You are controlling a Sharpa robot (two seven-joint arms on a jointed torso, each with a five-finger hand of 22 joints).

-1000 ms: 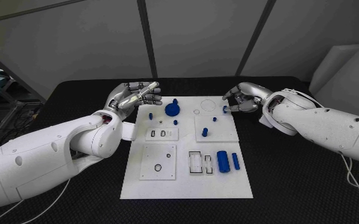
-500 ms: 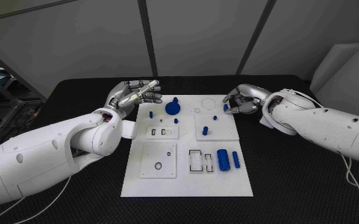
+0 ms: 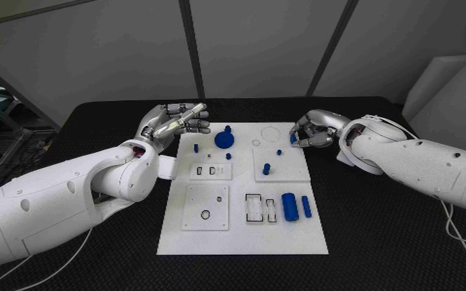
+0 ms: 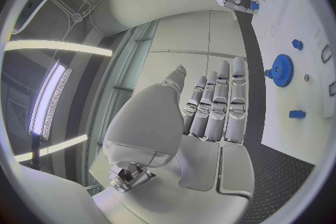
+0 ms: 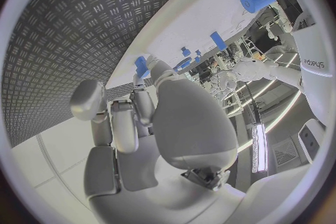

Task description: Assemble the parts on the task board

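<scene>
The white task board (image 3: 243, 237) lies in the middle of the table. My right hand (image 3: 312, 131) hovers over the board's far right corner and pinches a small blue peg (image 3: 293, 139) between thumb and finger; the same peg (image 5: 141, 66) shows at the fingertips of that hand (image 5: 140, 129). My left hand (image 3: 175, 123) is raised beside the far left corner with straight fingers, holding nothing; its fingers (image 4: 217, 106) lie side by side. A blue gear (image 3: 224, 141) stands on the board near it.
Small blue pegs (image 3: 266, 169) stand in the board's middle plates. A thick blue cylinder (image 3: 289, 208) and a thinner one (image 3: 306, 209) lie near the right edge. Empty slots (image 3: 253, 210) and a ring outline (image 3: 205, 217) mark the near plates. Black table mat (image 3: 388, 237) surrounds the board.
My right hand has drawn in slightly and kept the blue peg at about the same height. The left hand has barely moved.
</scene>
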